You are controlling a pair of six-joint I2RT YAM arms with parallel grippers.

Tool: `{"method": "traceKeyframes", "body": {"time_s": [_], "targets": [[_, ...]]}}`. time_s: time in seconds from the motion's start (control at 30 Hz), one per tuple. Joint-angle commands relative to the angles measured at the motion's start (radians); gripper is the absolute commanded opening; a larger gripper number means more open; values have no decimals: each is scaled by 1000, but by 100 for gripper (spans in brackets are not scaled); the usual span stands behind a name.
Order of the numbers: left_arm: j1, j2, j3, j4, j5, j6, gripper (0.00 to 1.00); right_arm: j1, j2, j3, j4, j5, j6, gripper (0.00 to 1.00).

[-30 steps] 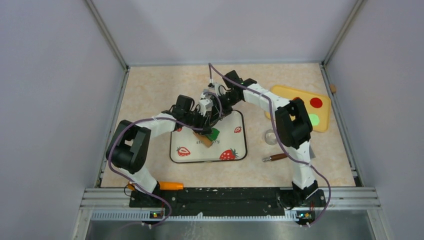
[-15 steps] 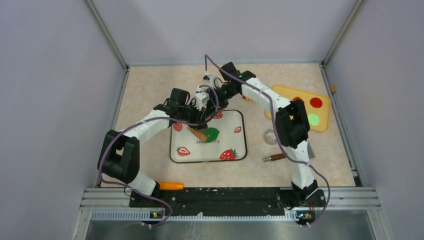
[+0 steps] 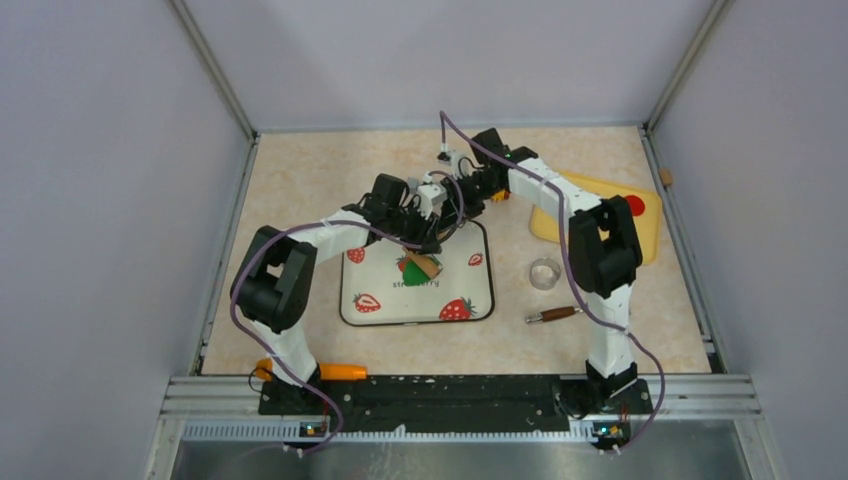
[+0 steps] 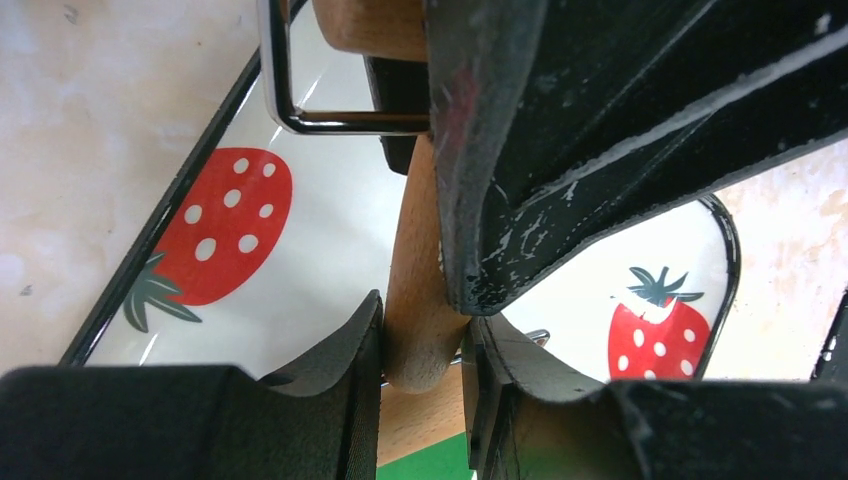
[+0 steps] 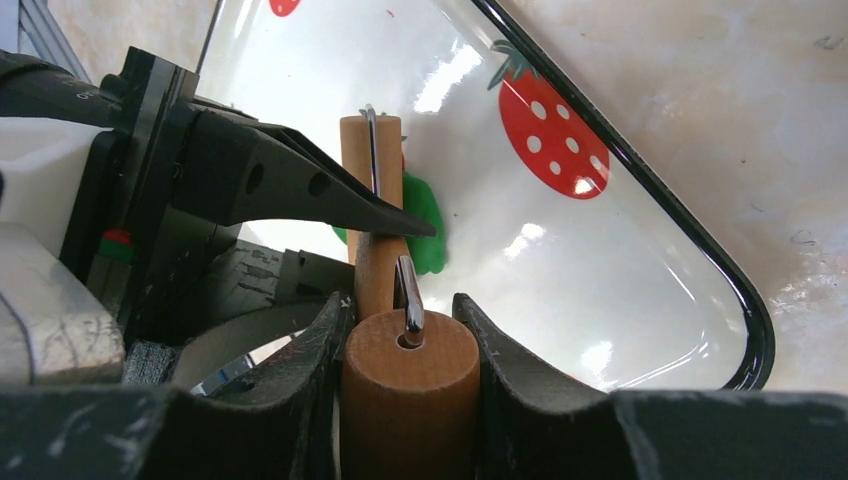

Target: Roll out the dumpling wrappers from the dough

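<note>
The dough is a small flattened dark green patch on the strawberry-printed tray. It also shows in the right wrist view as the dough. A wooden roller tool with a wire frame lies with one drum on the dough. My left gripper is shut on the tool's wooden handle. The right gripper is shut on the tool's other wooden drum, just above the tray's far edge. Both grippers crowd together over the tray, left gripper and right gripper. A dumpling wrapper, the red disc, is in view on the yellow board.
A yellow board with a red disc lies at the back right, partly behind my right arm. A clear round cutter and a brown-handled tool lie right of the tray. An orange object sits by the left base.
Both grippers, holding the roller tool, moved back and then to the right. The roller drum now rests on the dough's right side. The right arm now covers the pale green disc.
</note>
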Motion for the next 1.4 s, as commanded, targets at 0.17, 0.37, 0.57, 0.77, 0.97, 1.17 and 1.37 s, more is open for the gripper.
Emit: {"method": "traceKeyframes", "body": {"time_s": [0.17,0.37,0.57,0.77,0.97,1.17,1.37], "targets": [[-22,6,5,11,-15,-29,0,113,-28,-153,99,149,-231,0],[-21,-46,-82,3,-19,-28,0,135,-50,-221,120,147,-243,0],[-20,-84,-123,5,-19,-42,0,158,-57,-245,130,146,-240,0],[-22,-54,-61,6,14,-54,0,146,-25,-175,51,195,-226,0],[-32,96,0,93,22,-76,0,64,2,-182,-6,282,-203,0],[-48,228,100,135,11,-130,0,11,-10,-242,9,359,-218,0],[-67,306,207,134,15,-149,0,0,-20,-249,18,389,-226,0]]}}
